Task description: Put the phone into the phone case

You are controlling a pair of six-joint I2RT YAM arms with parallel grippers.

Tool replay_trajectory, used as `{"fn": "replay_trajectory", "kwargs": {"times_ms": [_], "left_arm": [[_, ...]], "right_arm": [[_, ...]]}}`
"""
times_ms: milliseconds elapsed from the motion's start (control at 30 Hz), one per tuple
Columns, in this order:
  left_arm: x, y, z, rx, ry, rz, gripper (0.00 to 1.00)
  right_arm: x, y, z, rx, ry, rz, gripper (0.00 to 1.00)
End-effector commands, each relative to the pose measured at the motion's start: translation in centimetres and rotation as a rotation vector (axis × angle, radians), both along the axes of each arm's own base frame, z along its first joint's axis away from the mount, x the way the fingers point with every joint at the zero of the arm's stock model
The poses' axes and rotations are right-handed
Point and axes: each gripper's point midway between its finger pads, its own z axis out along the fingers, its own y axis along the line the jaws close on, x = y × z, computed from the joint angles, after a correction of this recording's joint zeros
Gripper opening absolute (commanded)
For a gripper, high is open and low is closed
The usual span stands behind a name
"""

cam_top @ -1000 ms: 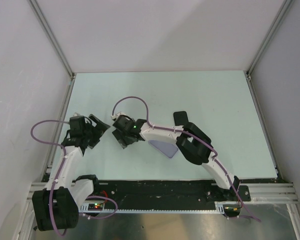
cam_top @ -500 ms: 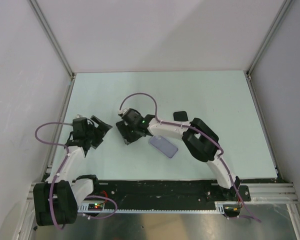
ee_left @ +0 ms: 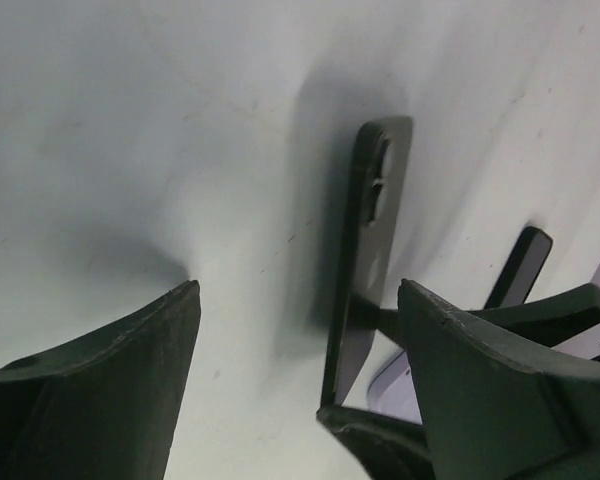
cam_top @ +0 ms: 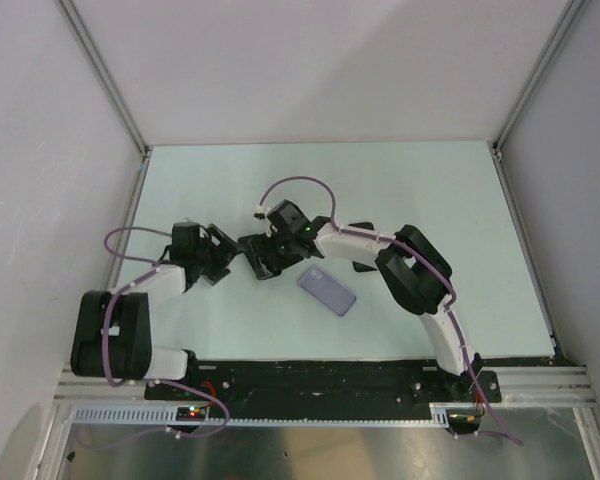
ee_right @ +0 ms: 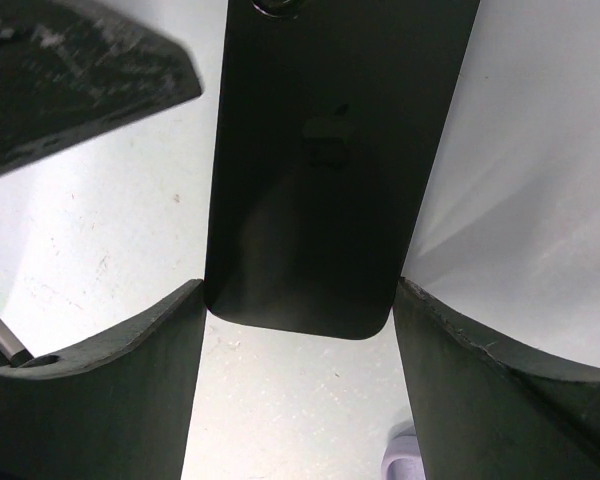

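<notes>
My right gripper (cam_top: 261,256) (ee_right: 298,296) is shut on the black phone (ee_right: 330,170), one finger on each long edge, holding it on edge just above the table. In the left wrist view the phone (ee_left: 365,250) shows edge-on, standing upright. My left gripper (cam_top: 216,255) (ee_left: 298,300) is open and empty just left of the phone, which sits near its right finger. The lilac phone case (cam_top: 327,291) lies flat on the table to the right of both grippers. A corner of it shows in the right wrist view (ee_right: 402,462).
A small black object (cam_top: 359,230) lies on the table partly behind the right arm. White walls with metal posts enclose the pale green table (cam_top: 430,190). The black base rail (cam_top: 310,375) runs along the near edge.
The right gripper has barely moved. The left gripper has swung right, closing in on the phone.
</notes>
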Motion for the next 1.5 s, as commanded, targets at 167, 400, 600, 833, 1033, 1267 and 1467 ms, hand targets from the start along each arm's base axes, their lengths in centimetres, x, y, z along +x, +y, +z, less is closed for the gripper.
{"fn": "replay_trajectory", "kwargs": {"times_ms": [167,400,600,833,1033,1267,1467], "left_arm": [[4.7,-1.8,1.0,-0.046,-0.069,-0.046,0.70],[5.5,-3.1,-0.6,-0.063,-0.011,-0.052,0.52],[5.8,-4.8,-1.0,-0.066,0.004,-0.086,0.34],[5.1,-5.2,-1.2,-0.062,0.036,-0.079,0.02],[2.8,-4.0,0.5,-0.016,0.109,-0.040,0.00],[0.0,-4.4,3.1,-0.077,0.121,-0.047,0.00],[-1.6,-5.1,4.4,-0.139,0.131,-0.080,0.00]], "right_arm": [[-1.6,-0.9,-0.6,0.012,0.092,0.032,0.41],[-1.5,-1.3,-0.7,0.022,0.094,0.028,0.41],[-1.2,-1.6,-0.9,0.017,0.092,0.024,0.42],[0.2,-2.1,0.2,-0.005,0.003,-0.017,0.69],[0.6,-2.2,5.0,-0.019,-0.299,-0.041,0.88],[-1.5,-2.2,8.7,0.010,-0.669,-0.013,0.91],[-3.9,-0.8,9.6,0.031,-0.822,0.043,0.87]]}}
